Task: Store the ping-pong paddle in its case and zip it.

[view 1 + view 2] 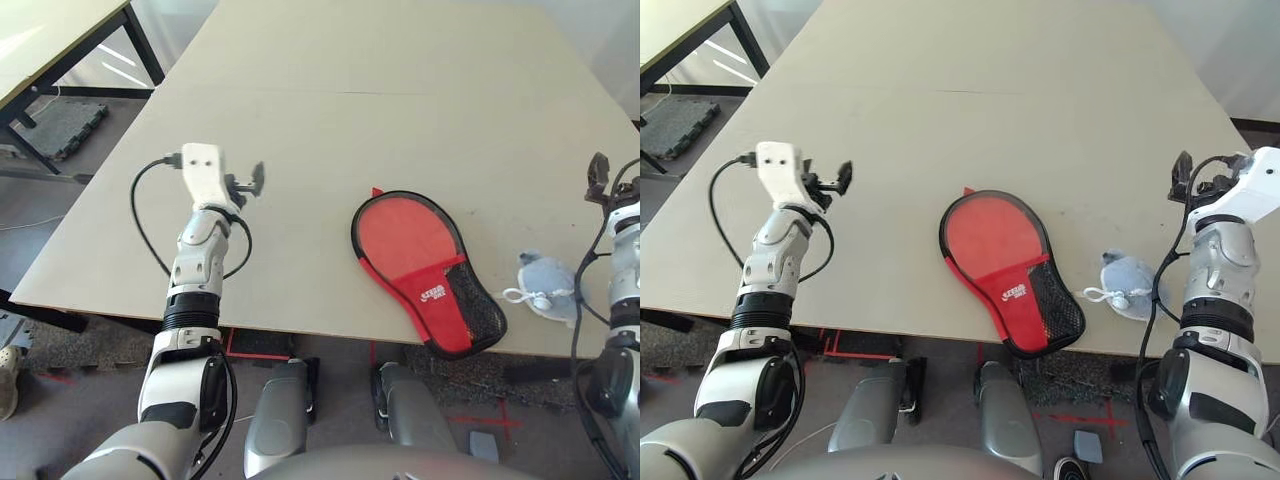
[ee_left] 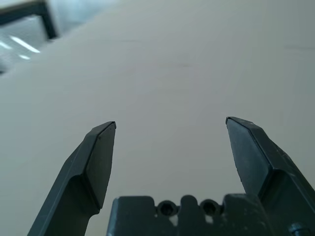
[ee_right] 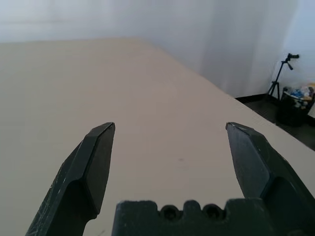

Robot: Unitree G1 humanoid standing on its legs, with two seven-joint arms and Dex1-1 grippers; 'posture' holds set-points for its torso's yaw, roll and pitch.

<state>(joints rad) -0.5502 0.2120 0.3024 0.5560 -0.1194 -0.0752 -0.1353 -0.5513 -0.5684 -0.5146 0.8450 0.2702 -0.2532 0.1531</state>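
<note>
Beige tabletop (image 1: 1020, 60) carries the case (image 1: 1010, 270) near its front edge, roughly midway between the two arms, red face up with the black mesh pocket toward the robot; the red blade seen at its rounded end may be the ping-pong paddle (image 1: 988, 232), though that is hard to tell. Just right of it lies a whitish cloth bundle (image 1: 1127, 287). Well apart to the left, the left tool (image 2: 170, 142) hovers spread wide, holding nothing; the right tool (image 3: 170, 145), at the right edge, is equally wide and empty

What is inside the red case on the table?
The case lies flat with its red face and black mesh pocket upward. Its round part looks red, possibly the ping-pong paddle's rubber, but I cannot tell. No handle is visible; the fabric hides the inside.
</note>
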